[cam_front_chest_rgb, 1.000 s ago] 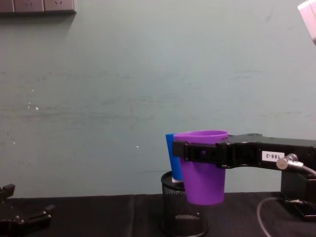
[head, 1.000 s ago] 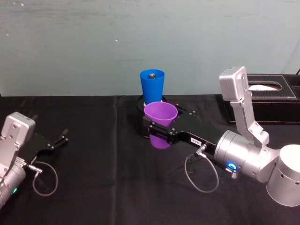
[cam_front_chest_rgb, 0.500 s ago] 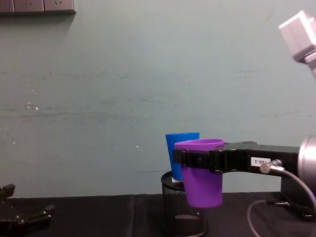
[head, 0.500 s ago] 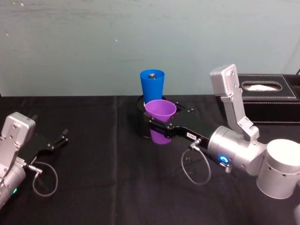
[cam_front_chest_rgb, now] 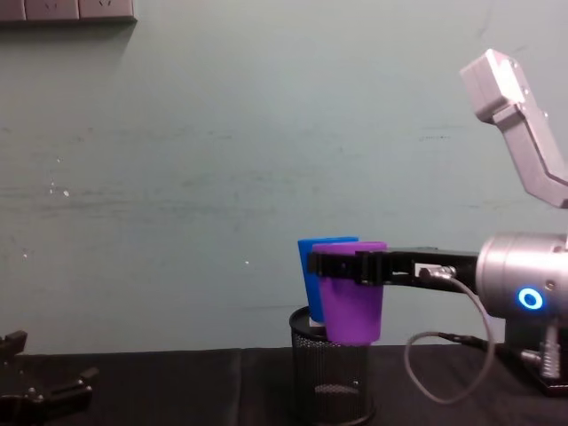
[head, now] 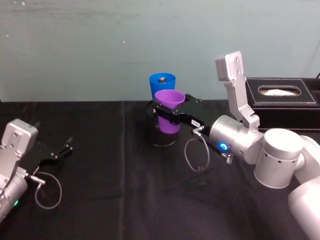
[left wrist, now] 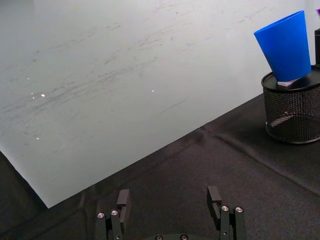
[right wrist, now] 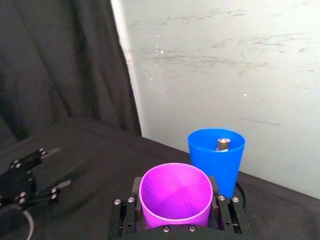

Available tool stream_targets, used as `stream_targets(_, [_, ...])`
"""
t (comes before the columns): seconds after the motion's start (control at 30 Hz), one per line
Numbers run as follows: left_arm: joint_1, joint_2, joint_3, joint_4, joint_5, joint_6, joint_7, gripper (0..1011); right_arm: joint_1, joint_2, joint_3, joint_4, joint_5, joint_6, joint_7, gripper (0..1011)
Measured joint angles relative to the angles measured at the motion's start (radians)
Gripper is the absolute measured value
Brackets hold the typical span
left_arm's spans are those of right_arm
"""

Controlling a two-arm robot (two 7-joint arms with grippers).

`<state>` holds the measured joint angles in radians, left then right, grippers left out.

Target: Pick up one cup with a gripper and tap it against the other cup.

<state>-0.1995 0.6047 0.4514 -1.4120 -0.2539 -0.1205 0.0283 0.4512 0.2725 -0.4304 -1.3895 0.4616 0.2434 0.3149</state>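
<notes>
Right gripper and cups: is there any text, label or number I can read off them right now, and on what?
No text is legible.
The white label on the right gripper, which grips the purple cup: too small to read.
The purple cup and the blue cup: plain, no print.
The left gripper, parked at left: no markings seen.

Purple cup (head: 169,99) upright, aloft — blue cup (head: 159,88) behind

One purple cup (head: 169,100), one blue cup (head: 161,86)
</notes>
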Motion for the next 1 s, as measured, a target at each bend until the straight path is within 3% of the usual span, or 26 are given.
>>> stream_targets(0.27, [0.0, 0.0, 0.0, 0.0, 0.0, 0.0, 0.0, 1000, 0.034, -0.034, 0.005, 0.056, -0.014, -0.018, -0.012, 736])
stream_targets(1.0, [0.0, 0.0, 0.0, 0.0, 0.0, 0.0, 0.0, 1000, 0.075, -0.073, 0.009, 0.108, -0.076, -0.044, -0.023, 736])
